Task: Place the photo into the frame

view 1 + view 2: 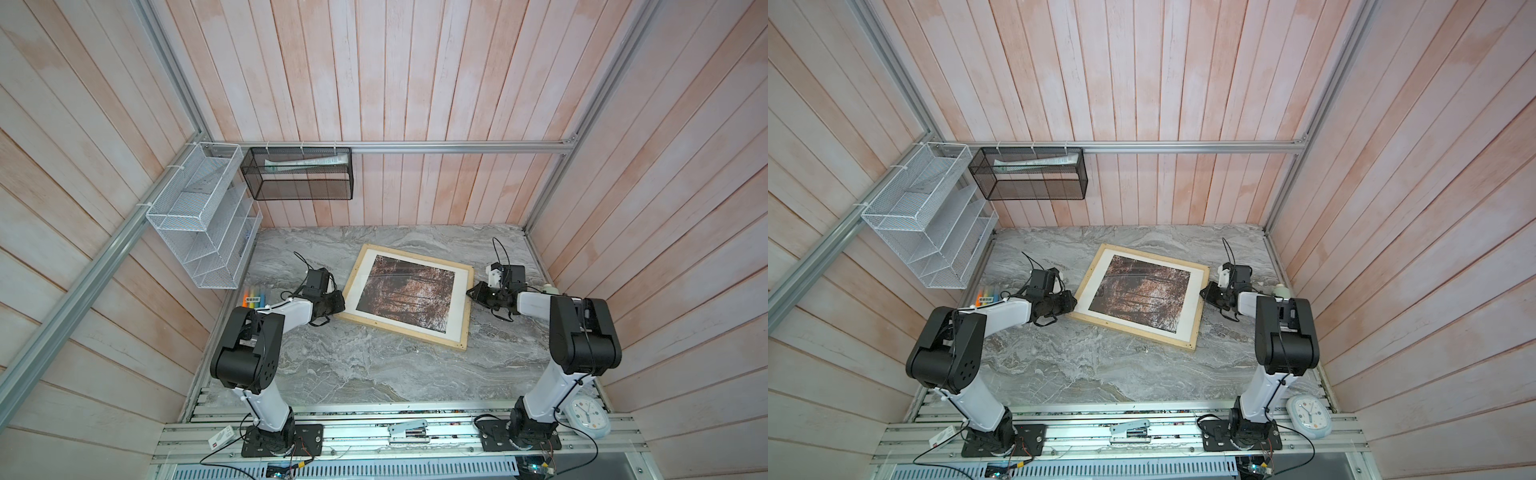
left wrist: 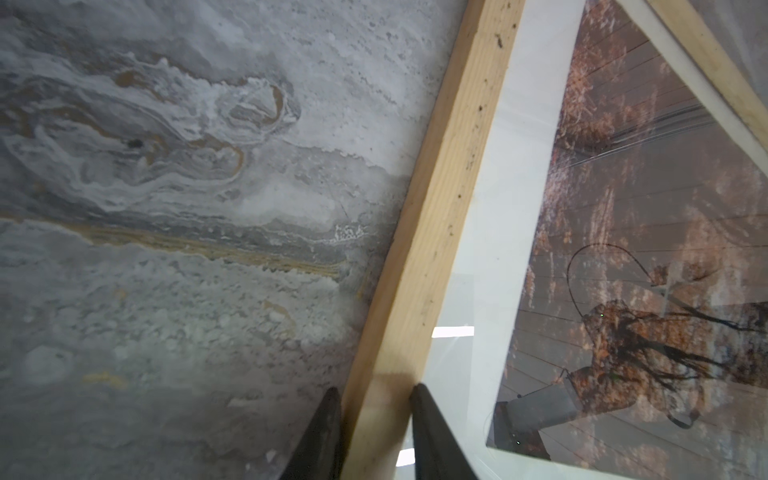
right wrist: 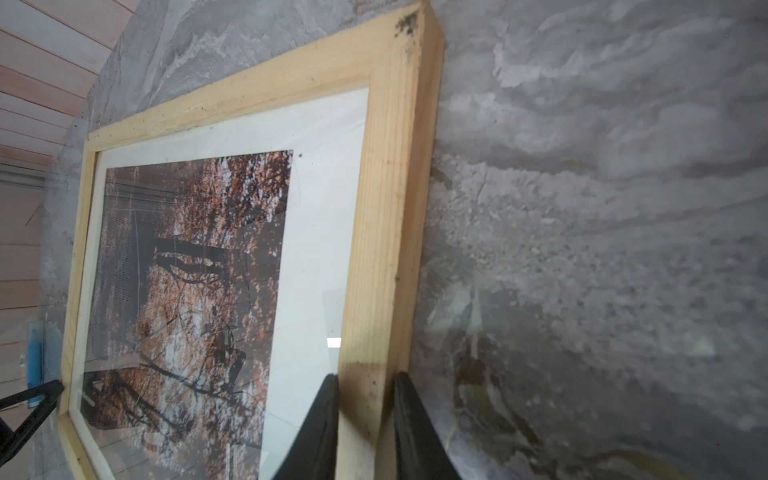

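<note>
Left fingers (image 1: 338,304): low over the bench, narrow, closed on the frame's side strip; in the wrist view one finger (image 2: 428,424) on the strip's inner edge over the white mat, the other on the outer edge toward bare bench.
Right fingers (image 1: 473,292): low at the opposite side strip, narrow, closed on the wood; in the wrist view one finger (image 3: 324,415) on the mat side, the other on the bench side.
Frame (image 1: 399,331): pale wood, flat on the bench, turned askew to the bench edges, spanning between the two pairs of fingers and touched by both.
Photo (image 1: 409,295): autumn forest print, brown-orange with dark trunks, lying inside the frame, between the two pairs of fingers and touched by neither.
Mat (image 1: 458,299): white border around the photo, separating it from the strip under each pair of fingers.
Surface over photo and mat: glossy, showing reflections in both wrist views.
Bench (image 1: 374,374): grey marbled slab, bare just outside each outer finger.
</note>
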`<state>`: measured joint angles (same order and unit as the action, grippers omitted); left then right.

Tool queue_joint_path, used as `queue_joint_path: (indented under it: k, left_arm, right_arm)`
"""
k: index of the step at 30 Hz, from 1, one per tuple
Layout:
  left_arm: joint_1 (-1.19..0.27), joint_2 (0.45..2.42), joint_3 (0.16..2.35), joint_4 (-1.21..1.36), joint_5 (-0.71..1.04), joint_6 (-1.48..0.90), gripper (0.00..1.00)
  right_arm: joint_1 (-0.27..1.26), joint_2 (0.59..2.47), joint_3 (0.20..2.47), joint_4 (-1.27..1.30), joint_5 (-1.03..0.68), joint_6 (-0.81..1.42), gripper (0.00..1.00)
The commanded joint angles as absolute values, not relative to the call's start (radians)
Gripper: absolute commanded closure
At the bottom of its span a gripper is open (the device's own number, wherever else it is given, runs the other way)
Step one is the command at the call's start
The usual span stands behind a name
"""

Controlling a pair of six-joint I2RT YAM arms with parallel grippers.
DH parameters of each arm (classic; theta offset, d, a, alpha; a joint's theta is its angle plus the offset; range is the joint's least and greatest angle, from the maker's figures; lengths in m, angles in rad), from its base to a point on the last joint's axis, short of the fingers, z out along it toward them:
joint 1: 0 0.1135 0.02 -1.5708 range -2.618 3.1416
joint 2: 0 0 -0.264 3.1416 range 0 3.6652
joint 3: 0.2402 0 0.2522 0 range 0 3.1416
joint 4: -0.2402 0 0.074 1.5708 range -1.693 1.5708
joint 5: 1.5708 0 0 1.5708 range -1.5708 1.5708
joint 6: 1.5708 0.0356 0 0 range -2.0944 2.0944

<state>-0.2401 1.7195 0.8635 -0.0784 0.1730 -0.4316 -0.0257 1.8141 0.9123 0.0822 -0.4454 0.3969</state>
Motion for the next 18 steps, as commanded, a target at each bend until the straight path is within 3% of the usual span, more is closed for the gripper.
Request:
queue_joint_path:
  k: [1, 15, 18]
  left_arm:
    - [-0.302, 1.716, 0.808, -0.100, 0.225, -0.470, 0.70]
    - [-0.418, 1.615, 0.608, -0.044, 0.258, -0.559, 0.70]
    - [-0.423, 1.554, 0.546, 0.006, 0.303, -0.578, 0.65]
  right_arm:
    - [0.012, 1.864, 0.957, 0.046, -0.493, 0.402, 0.76]
    - [0.033, 2.017, 1.183, -0.018, -0.524, 0.384, 0.76]
    - [0.033, 2.048, 1.219, -0.027, -0.533, 0.383, 0.75]
